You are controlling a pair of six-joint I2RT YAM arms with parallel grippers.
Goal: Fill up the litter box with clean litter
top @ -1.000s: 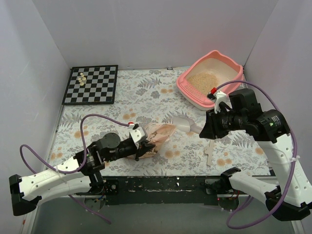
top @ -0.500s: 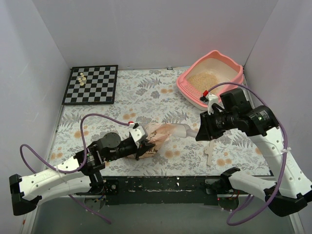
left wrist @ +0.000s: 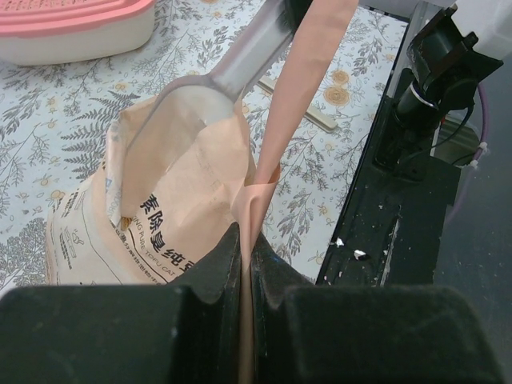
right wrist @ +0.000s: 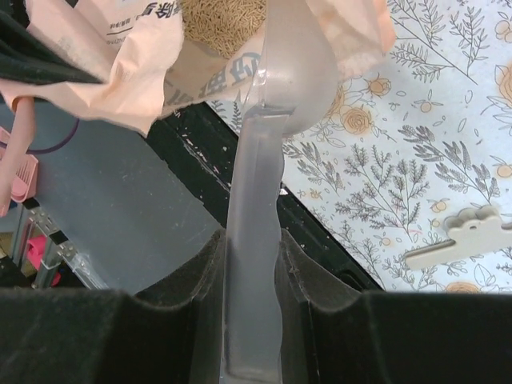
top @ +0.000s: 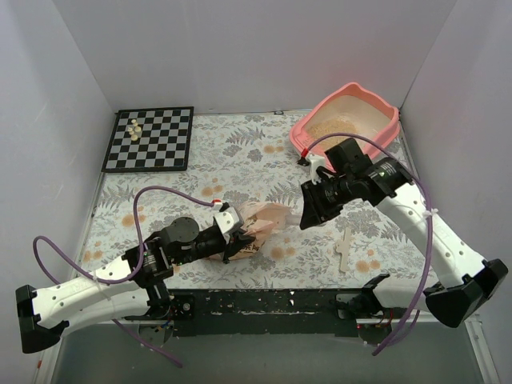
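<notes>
The pink litter box (top: 382, 102) stands at the back right, with a pile of clean litter (top: 328, 126) inside; its rim (left wrist: 72, 16) also shows in the left wrist view. A peach printed bag (top: 260, 220) lies on the table in front of it. My left gripper (top: 236, 236) is shut on the bag's edge (left wrist: 246, 240), holding the mouth open. My right gripper (top: 308, 214) is shut on the handle of a clear scoop (right wrist: 254, 200). The scoop's bowl (left wrist: 204, 96) sits inside the bag's mouth, next to tan litter (right wrist: 220, 20).
A chessboard (top: 150, 138) with a few pale pieces (top: 134, 128) lies at the back left. A pale wooden clip (top: 344, 252) lies on the floral cloth near the front right. White walls close in the table on three sides.
My right arm has swung left and down from near the litter box, carrying the scoop to the bag's mouth. The left arm and the bag have stayed still.
</notes>
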